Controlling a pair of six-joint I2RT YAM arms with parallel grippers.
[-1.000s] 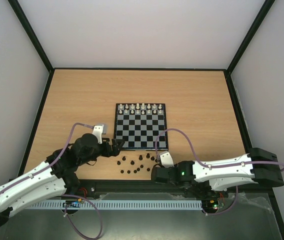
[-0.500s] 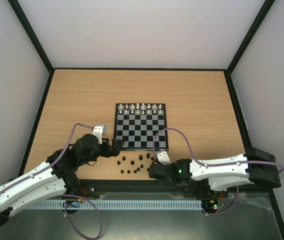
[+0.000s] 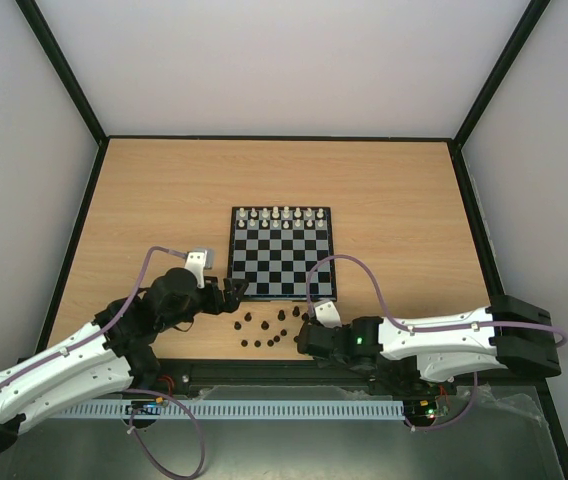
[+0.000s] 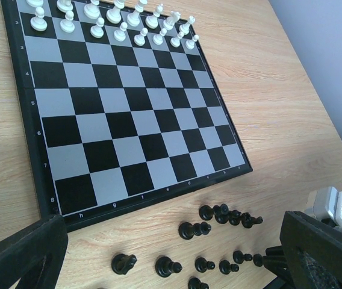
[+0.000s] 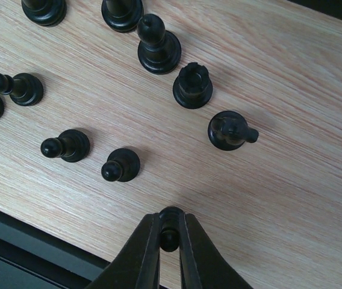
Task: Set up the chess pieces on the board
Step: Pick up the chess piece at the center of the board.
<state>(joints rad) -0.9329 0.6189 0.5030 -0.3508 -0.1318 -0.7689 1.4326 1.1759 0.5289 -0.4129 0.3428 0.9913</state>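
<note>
Above the wood-grain table (image 5: 291,198), the right hand (image 5: 171,220) pinches a round-topped dark piece (image 5: 170,236)

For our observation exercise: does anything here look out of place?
The dark chess pieces sit scattered on the table off the board's near edge, leaving its near rows bare; only the white pieces are lined up.

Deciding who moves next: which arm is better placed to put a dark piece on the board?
Right: the right claw pinches a dark piece; the left claw hangs open, empty, beside the board.
</note>
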